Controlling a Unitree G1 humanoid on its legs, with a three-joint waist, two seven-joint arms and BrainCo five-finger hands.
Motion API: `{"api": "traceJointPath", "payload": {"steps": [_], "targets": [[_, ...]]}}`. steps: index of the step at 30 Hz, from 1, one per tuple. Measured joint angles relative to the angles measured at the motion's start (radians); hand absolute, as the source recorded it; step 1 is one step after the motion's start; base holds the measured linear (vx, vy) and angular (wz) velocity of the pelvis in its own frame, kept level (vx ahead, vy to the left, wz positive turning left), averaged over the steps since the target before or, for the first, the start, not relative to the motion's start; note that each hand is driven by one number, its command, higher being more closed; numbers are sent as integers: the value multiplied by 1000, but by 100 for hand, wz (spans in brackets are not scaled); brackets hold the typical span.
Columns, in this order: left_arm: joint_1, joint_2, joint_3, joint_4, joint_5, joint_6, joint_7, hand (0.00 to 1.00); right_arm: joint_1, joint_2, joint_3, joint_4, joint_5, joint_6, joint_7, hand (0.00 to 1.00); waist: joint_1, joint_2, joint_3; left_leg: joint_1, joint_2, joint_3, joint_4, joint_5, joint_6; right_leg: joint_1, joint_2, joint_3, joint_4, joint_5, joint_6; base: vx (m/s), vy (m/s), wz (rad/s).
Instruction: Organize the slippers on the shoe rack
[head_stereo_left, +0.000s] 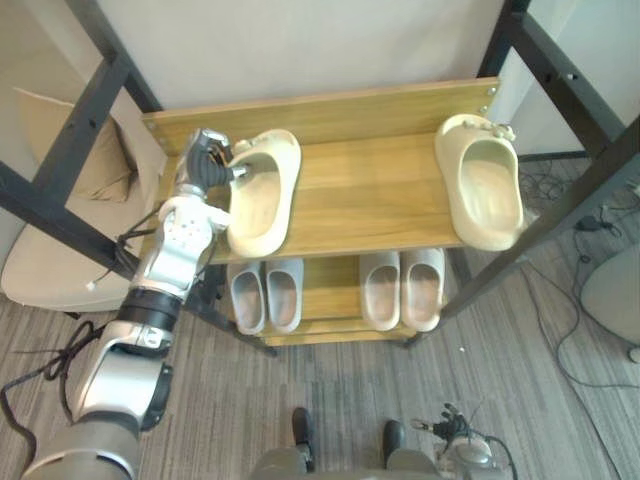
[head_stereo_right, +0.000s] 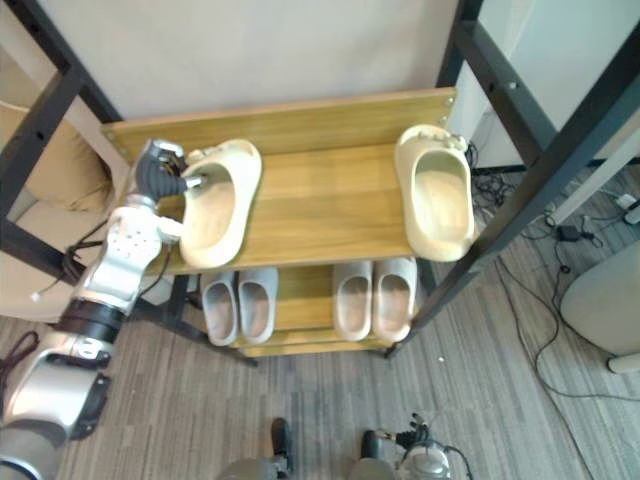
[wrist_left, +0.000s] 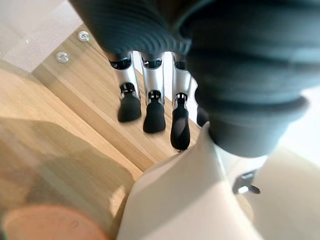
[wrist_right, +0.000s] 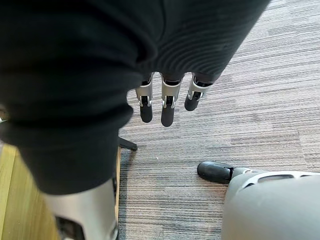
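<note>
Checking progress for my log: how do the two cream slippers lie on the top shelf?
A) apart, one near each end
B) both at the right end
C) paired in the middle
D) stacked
A: the left cream slipper lies at one end of the top shelf, the right cream slipper at the other.

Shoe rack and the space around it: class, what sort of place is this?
Probably an indoor room, perhaps a lab or office rather than a home. A wooden shoe rack holds slippers on two shelves, the floor is grey carpet, and black metal beams stand around the rack.
</note>
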Motion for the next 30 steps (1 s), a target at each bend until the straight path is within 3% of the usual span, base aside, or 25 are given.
{"api": "traceJointPath", "payload": {"steps": [25, 30], "targets": [[-61, -35, -105, 19, -85, 0, 5, 100, -11, -5, -4, 0, 5, -4, 0, 0, -2, 23, 12, -21, -13, -5, 1, 16, 13, -21, -13, -3, 7, 8, 10, 0, 0, 1], [-83, -43, -144, 19, -90, 1, 10, 100, -19, -4, -8, 0, 35, -5, -1, 0, -26, 27, 14, -21, -13, 5, 1, 18, 14, -31, -16, 4, 18, 9, 10, -2, 5, -4]]}}
